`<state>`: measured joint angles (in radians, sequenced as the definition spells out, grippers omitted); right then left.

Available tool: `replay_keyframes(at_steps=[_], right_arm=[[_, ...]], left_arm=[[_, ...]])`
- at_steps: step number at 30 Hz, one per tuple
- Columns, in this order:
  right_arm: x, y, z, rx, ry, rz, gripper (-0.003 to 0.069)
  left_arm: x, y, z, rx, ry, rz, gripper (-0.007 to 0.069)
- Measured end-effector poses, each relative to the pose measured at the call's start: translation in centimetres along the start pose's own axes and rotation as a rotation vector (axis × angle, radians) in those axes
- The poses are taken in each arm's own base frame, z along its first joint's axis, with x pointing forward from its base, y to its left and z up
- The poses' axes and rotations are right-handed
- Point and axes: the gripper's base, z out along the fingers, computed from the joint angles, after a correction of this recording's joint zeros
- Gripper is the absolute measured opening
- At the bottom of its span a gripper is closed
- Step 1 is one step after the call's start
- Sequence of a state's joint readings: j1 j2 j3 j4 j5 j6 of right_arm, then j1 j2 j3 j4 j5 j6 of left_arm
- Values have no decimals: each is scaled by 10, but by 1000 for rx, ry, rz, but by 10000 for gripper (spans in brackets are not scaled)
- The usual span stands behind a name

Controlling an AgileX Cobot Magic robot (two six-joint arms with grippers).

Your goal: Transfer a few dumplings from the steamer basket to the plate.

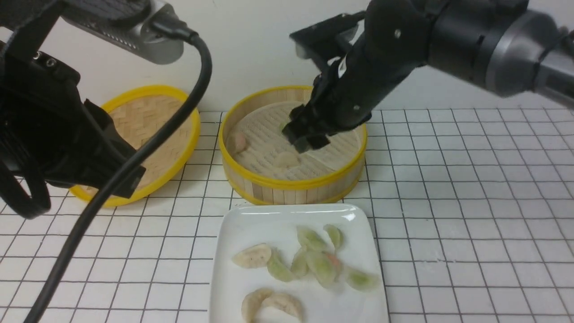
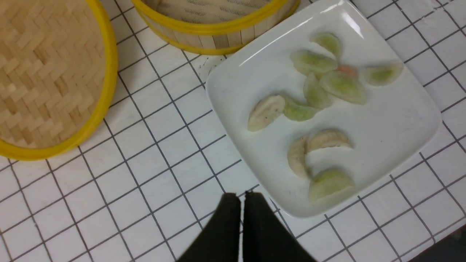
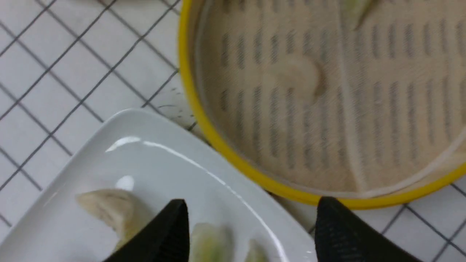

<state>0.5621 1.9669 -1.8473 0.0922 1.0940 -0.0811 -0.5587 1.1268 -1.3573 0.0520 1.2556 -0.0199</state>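
One white grid-lined tabletop (image 1: 471,202), pale wall (image 1: 251,54); left hand (image 2: 242,194) pinched, right hand (image 3: 252,201) agape, both empty.

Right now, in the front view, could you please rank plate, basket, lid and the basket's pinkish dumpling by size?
1. Plate and basket: unsure; plate is nearer, cropped.
2. Lid, partly hidden.
3. Pinkish dumpling.

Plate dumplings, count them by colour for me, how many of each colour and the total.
Green dumplings: 7
Cream dumplings: 3
Pinkish dumpling, mostly tucked under green ones: 1
Total on the plate: 11
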Motion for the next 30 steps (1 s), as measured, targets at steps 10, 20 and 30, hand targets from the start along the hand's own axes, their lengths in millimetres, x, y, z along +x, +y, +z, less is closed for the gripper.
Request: replay_keyframes(at_steps=[10, 20, 30], right_arm=[[13, -36, -87, 58, -30, 102, 28], [150, -4, -258, 98, -490, 200, -14], [346, 26, -266, 73, -1263, 215, -14]], left_arm=[[26, 2, -45, 2, -136, -40, -6], [97, 5, -69, -2, -499, -80, -6], [135, 0, -20, 41, -719, -90, -6]])
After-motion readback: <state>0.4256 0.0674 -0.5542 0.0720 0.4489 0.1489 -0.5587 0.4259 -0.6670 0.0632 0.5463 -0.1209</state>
